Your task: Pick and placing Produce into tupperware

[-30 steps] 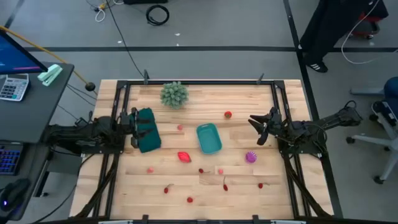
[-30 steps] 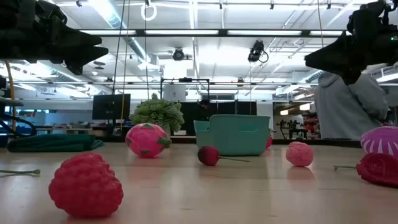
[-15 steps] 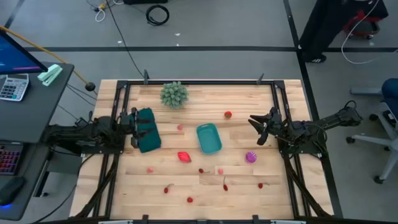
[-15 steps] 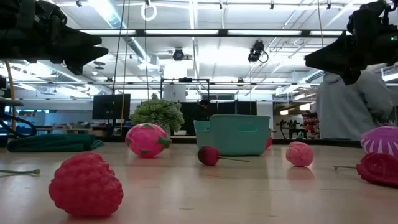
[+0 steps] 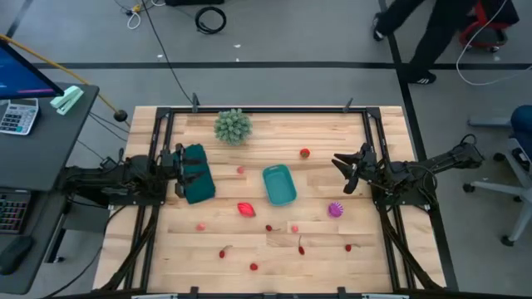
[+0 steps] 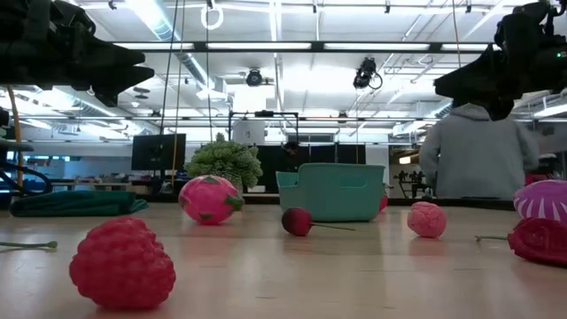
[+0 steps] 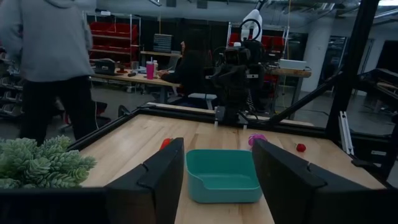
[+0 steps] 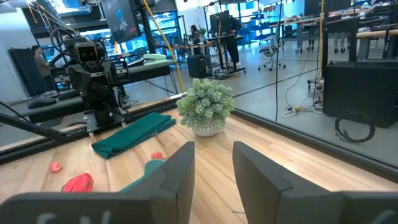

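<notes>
The teal tub (image 5: 279,184) stands near the table's middle and looks empty in the left wrist view (image 7: 222,175). Tiny produce lies scattered on the wood around it: a red fruit (image 5: 245,209), a purple spiky ball (image 5: 335,209), a small red piece (image 5: 305,153) and several pink bits and cherries toward the near edge. My left gripper (image 5: 184,173) hangs open above the table's left side, with the tub seen between its fingers (image 7: 217,177). My right gripper (image 5: 345,170) hangs open at the right side (image 8: 214,165). Both are raised off the table.
A pale-green spiky plant ball (image 5: 233,126) sits near the far edge. A dark green folded piece (image 5: 197,173) lies under the left gripper. Black frame rails (image 5: 371,141) run along the table's sides. A person (image 5: 416,33) walks beyond the far right corner.
Neither arm nor any produce has moved. The person beyond the table's far right corner has walked toward the left.
</notes>
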Tool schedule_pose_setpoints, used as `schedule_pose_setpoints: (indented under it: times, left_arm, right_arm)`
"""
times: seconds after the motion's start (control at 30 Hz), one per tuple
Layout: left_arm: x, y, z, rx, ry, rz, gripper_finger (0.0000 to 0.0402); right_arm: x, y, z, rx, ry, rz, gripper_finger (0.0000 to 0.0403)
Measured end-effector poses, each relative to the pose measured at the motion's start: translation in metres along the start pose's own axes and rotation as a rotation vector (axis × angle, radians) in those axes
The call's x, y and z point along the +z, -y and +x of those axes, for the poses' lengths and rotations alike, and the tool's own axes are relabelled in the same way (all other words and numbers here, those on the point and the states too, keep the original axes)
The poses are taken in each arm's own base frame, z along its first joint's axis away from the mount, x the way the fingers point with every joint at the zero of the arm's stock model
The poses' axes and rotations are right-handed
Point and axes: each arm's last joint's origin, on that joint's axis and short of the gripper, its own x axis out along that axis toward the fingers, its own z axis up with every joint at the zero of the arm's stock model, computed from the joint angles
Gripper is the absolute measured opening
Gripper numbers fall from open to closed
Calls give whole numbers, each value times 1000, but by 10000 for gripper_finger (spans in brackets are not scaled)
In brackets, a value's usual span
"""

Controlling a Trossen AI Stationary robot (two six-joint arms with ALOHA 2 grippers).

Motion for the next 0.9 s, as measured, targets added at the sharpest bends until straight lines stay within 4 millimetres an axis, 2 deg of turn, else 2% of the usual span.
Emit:
schedule_pose_setpoints:
  times: [0.9]
  left_arm:
    - [-1,0,0,-7,-7,6,194]
  right_arm:
    - [0,0,0,0,0,0,117]
